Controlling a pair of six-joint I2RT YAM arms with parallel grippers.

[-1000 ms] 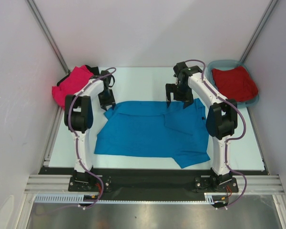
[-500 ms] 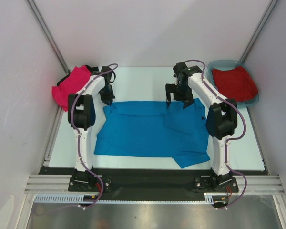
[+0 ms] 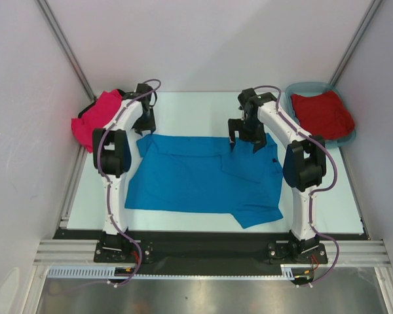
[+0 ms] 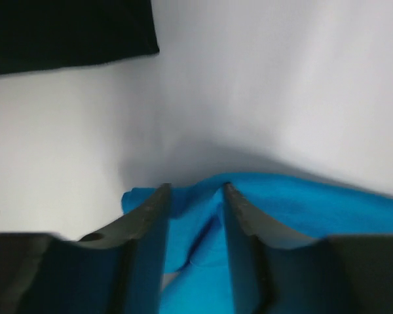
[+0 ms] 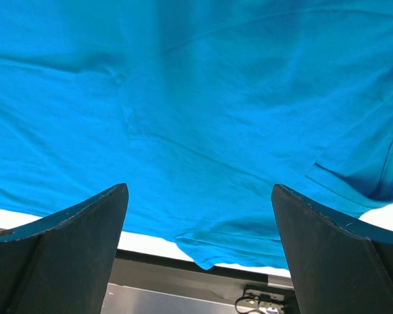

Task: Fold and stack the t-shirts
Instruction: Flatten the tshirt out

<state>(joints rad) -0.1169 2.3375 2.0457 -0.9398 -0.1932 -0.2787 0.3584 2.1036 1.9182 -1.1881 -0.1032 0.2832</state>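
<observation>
Four t-shirts counted. One blue t-shirt [image 3: 203, 176] lies flat at the centre of the table [image 3: 183, 111]. The left gripper [image 4: 195, 190] straddles its bunched far-left corner, jaws part-closed, grip unclear. The right gripper [image 5: 198, 190] is spread wide above the shirt, empty. One pink t-shirt [image 3: 95, 116] sits far left, one black t-shirt [image 3: 121, 93] behind it. One red t-shirt [image 3: 322, 114] lies in the one teal tub [image 3: 349, 137].

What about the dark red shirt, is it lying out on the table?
No, the dark red t-shirt sits bunched inside the teal tub at the far right.
</observation>
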